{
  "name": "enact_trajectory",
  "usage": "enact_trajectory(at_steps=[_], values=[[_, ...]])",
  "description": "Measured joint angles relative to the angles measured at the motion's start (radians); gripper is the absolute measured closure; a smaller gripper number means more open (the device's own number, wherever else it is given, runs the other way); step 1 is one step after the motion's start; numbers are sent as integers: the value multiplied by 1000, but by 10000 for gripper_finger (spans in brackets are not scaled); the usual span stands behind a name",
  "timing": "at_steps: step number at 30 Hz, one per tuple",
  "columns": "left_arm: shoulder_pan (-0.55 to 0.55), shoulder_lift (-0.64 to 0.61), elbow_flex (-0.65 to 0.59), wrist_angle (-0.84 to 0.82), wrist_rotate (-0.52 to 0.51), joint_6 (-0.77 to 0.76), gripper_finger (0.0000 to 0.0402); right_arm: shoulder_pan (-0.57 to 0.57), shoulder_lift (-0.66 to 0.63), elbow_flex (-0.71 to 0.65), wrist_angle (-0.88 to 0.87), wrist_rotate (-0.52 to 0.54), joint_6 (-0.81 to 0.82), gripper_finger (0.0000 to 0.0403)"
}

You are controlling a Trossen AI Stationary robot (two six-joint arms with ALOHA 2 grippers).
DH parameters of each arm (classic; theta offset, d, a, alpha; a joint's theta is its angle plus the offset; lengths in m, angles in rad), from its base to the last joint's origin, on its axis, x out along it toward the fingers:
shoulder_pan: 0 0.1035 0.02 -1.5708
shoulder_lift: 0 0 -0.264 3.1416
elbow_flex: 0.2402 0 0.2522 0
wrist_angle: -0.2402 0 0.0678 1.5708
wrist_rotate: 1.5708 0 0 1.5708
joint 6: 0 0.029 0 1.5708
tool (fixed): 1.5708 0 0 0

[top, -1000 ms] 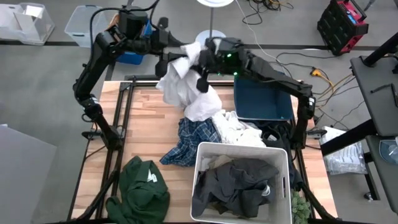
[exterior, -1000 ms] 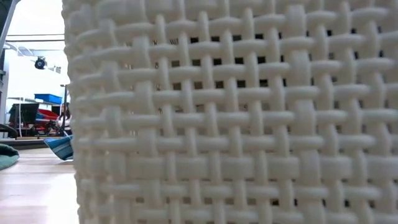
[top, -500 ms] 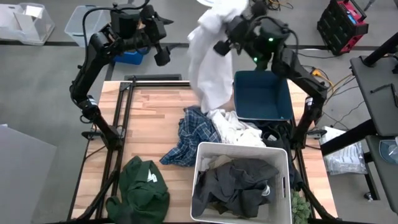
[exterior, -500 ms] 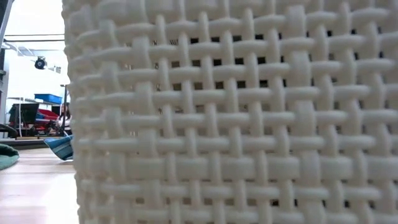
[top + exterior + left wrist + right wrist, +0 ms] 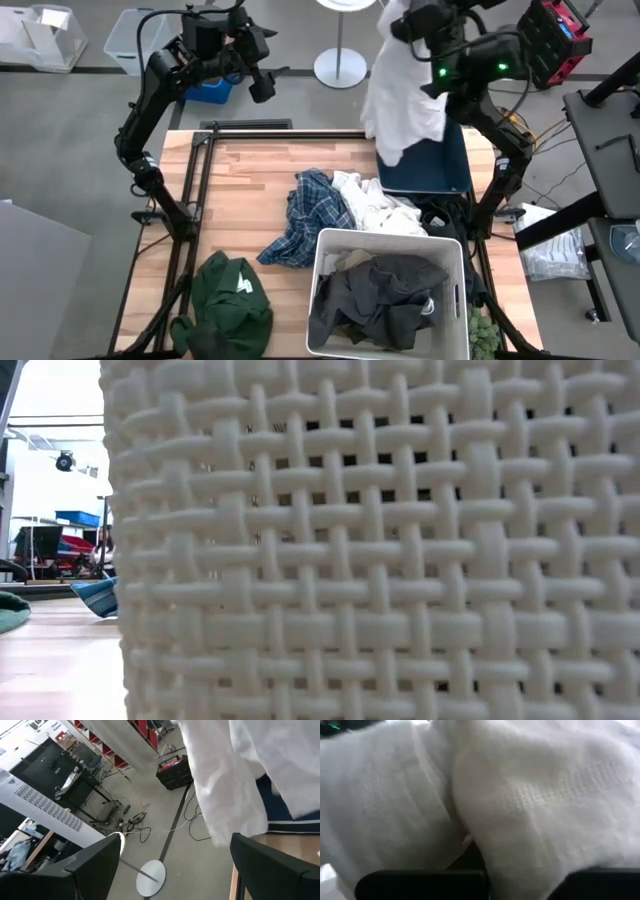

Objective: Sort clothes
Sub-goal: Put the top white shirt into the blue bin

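My right gripper (image 5: 402, 18) is raised beyond the table's far right corner, shut on a white garment (image 5: 402, 100) that hangs over the navy bin (image 5: 440, 172). My left gripper (image 5: 262, 82) hovers open beyond the far edge, its fingers (image 5: 95, 865) wide apart and holding nothing. A plaid garment (image 5: 305, 218) and another white garment (image 5: 378, 208) lie heaped at mid-table. A dark green garment (image 5: 230, 300) lies at the near left. Dark grey clothes (image 5: 378, 292) fill the white woven bin (image 5: 322, 262). My right gripper holds the white garment by a bunched upper part (image 5: 470, 820), with cloth crowding the fingers (image 5: 420, 882) and hiding the contact itself. Several layers appear gathered there. The garment hangs slack below the gripper, lifted clear of the table, its lower end (image 5: 392, 152) above the navy bin.
The white woven bin's wall (image 5: 370, 550) fills the low view. A lamp base (image 5: 340, 68) and cables lie on the floor beyond the far edge. Bare wood (image 5: 240, 190) shows at the table's far left.
My right gripper has risen and swung toward the table's far right corner, turning as it went. The white garment went with it, lifted off the heap and now hanging over the navy bin. My left gripper has let go of that garment and stays near the far edge.
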Motion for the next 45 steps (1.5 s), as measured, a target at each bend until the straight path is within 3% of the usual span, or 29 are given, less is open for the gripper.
enact_trajectory(at_steps=[8,12,15,19,23,26,34,45], values=[[9,20,0,2,0,-1,51,-13,-1,0,471,-35,-376,393],[14,27,0,12,0,1,51,-12,-35,0,458,-6,-300,393],[17,31,0,30,0,1,51,-10,-83,0,277,23,-70,393],[23,37,0,36,0,1,51,-11,-180,0,-201,13,449,393],[32,49,0,36,1,0,51,-45,-291,-1,-688,-142,1034,394],[36,59,0,46,1,-1,51,-101,-347,-1,-929,-287,1330,394],[36,94,0,53,3,-12,51,-131,-317,-15,-1376,-301,1590,394],[36,105,0,9,3,-33,51,-164,-137,-187,-1710,-306,1739,394]])
